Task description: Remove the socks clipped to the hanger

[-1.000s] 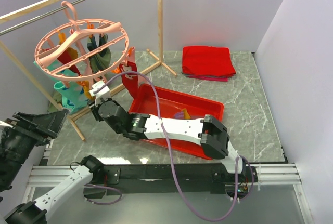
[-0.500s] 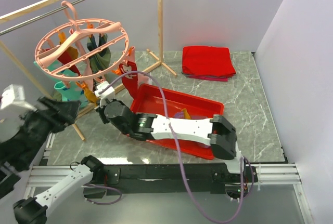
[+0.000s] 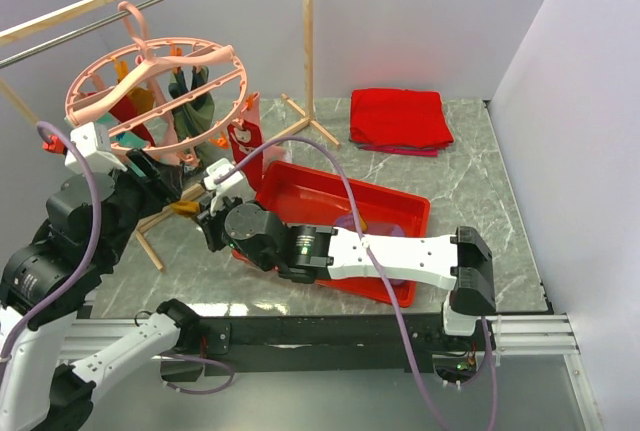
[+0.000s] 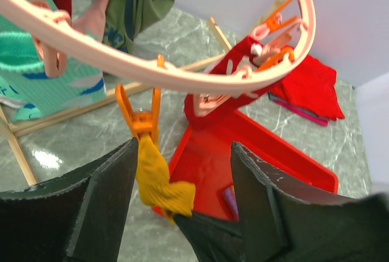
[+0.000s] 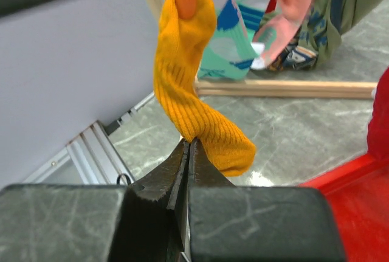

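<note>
At the shut right pincer (image 5: 187, 146) hangs the yellow sock (image 5: 182, 92).

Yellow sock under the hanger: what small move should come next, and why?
Probably a short downward tug with the right pincer: it is shut on a fold of the yellow sock, whose top the orange clip grips. The left pincer stands open either side of the sock.

Overhead looks down; wrist views (close) share yellow sock (image 4: 159, 180) (image 5: 196, 113).
</note>
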Controlling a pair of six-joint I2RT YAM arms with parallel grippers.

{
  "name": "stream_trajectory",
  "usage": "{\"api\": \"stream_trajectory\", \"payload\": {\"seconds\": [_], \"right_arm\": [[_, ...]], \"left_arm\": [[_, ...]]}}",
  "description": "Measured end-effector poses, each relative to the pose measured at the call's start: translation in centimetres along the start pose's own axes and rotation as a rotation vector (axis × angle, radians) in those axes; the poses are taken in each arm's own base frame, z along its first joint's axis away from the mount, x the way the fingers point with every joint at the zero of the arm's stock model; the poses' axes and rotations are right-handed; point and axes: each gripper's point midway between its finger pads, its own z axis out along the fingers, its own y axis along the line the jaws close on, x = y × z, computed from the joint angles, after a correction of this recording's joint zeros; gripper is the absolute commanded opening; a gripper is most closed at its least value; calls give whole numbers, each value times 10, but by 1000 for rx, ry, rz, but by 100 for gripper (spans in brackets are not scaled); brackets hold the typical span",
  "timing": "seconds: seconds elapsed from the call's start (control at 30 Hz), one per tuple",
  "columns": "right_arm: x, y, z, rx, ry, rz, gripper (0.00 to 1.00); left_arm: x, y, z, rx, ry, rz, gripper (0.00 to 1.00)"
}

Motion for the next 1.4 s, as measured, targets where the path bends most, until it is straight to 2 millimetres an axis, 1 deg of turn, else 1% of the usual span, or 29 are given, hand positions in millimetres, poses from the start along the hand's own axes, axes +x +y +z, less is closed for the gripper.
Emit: {"api": "stream_trajectory", "payload": {"seconds": [0.07,0.23,0.27,0.33,0.43,0.53,0.6,0.67,0.87,1.07,1.13,1.17,1.23,1.27,1.33,1.37,1.4], "right_arm": [[3,-1,-3,-1,10,6,0],[11,1,-6,-6,37,8,0],[12,2,-7,-8,41,9,0],[14,3,-7,-10,49,12,0],[16,5,-8,-19,54,19,0],[16,6,-9,-23,57,24,0],[15,7,-10,-26,56,27,0],[13,7,-11,-28,54,29,0],[7,6,-18,-32,48,35,0],[6,6,-23,-36,47,36,0],[6,6,-23,-36,48,37,0],[6,6,-23,-36,48,37,0],[6,7,-24,-37,49,39,0],[6,7,-24,-37,49,41,0],[6,7,-24,-37,50,43,0],[6,8,-24,-38,50,45,0],[7,8,-24,-38,50,45,0]], "left_arm": [[-3,-1,2,-3,-14,0,66],[-5,2,5,-27,-23,9,66],[-4,3,5,-32,-24,10,68],[-2,5,6,-41,-22,13,68],[6,9,11,-62,-8,27,69],[17,15,19,-92,10,48,65],[19,16,24,-114,14,55,61],[18,16,28,-128,10,56,58],[7,13,32,-132,-39,44,60],[10,10,39,-137,-37,50,59],[14,13,42,-148,-33,59,54],[16,14,43,-153,-31,62,46],[18,16,45,-164,-31,69,35],[17,17,45,-169,-33,73,27],[16,18,45,-173,-38,81,21],[16,18,45,-172,-41,85,14],[15,18,45,-174,-45,88,10]]}}
